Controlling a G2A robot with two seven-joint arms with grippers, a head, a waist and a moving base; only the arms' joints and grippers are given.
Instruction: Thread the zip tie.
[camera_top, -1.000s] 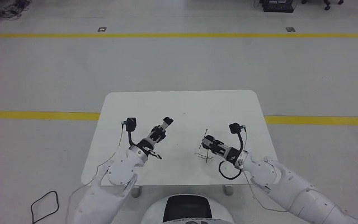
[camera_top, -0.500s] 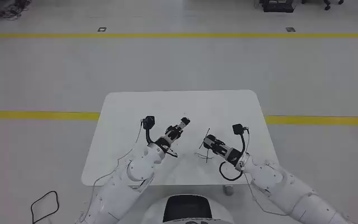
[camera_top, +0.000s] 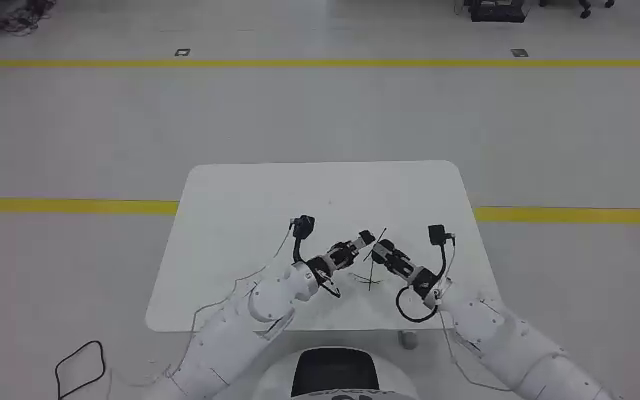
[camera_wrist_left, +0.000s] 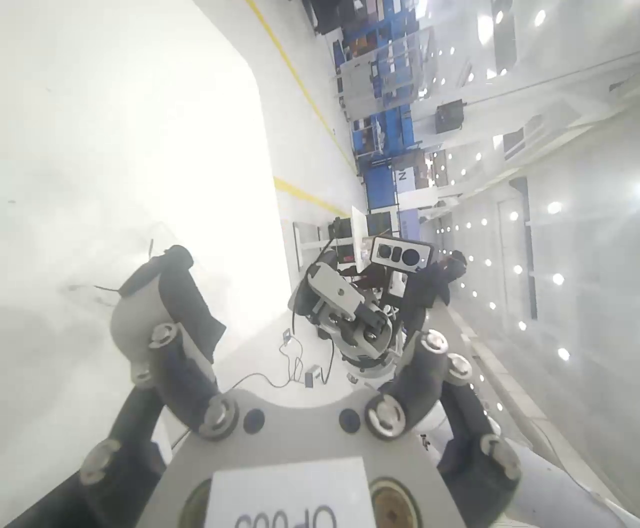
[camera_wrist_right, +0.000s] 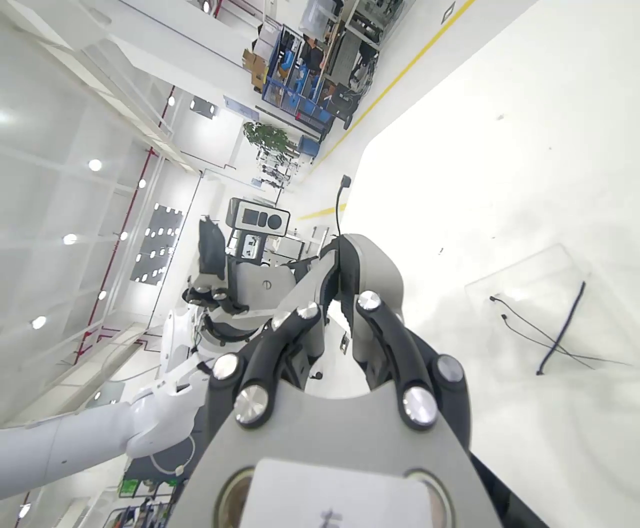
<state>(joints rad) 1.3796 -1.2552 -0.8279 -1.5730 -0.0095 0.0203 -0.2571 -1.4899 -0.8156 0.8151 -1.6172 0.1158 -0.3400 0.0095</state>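
"Black strap standing up between those grey fingers: is that the zip tie (camera_wrist_right: 341, 205)?"

"Yes. The right end effector (camera_wrist_right: 340, 247) is pinched closed on it near its middle, so the strap stands free on both sides of the grip, thicker end uppermost, off the tabletop (camera_top: 250, 220)."

"Why hold it there?"

"My guess is that it leaves the thick end, likely the head, and a run of strap exposed for the other arm. A higher grip would cover what needs feeding."

"And the left end effector (camera_wrist_left: 310, 265)?"

"Spread wide open, gripping nothing. From above it sits just beside the right one, nose to nose, over the near middle of the tabletop. Its own wrist camera shows the right one framed between its fingers, which reads as lining up to take a free part of the tie."

"So the threading itself?"

"Not yet done, I judge: the strap shows no loop."

"Those other pieces?"

"Loose ties (camera_wrist_right: 560, 330) lying crossed on a clear tray (camera_wrist_right: 540, 280) on the tabletop near the right arm. Spares, I take it, within reach but out from under both end effectors."
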